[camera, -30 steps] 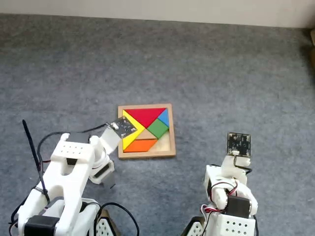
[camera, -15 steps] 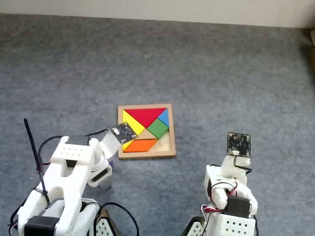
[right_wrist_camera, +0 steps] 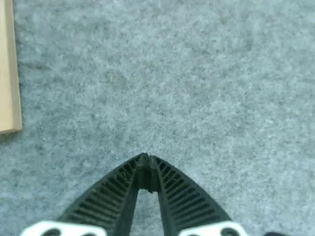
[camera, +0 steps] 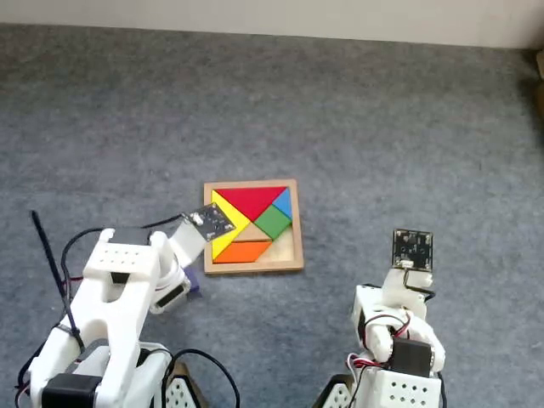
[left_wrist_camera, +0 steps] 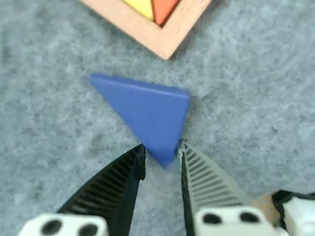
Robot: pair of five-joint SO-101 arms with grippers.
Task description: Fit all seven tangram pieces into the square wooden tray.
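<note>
Left end effector pinches blue triangle beside tray; right end effector clenched over carpet.

Desk covered in grey, short-pile, carpet-like fabric, flecked light and dark. Pale cream strip along far edge; wall or bare surface, cannot tell. Brown object cut off at right edge, too little visible to identify. Light even, diffuse; shadows soft, faint.

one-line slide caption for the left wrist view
Left gripper pinching one corner of the blue triangle on grey carpet, just outside a corner of the wooden tray.
</note>
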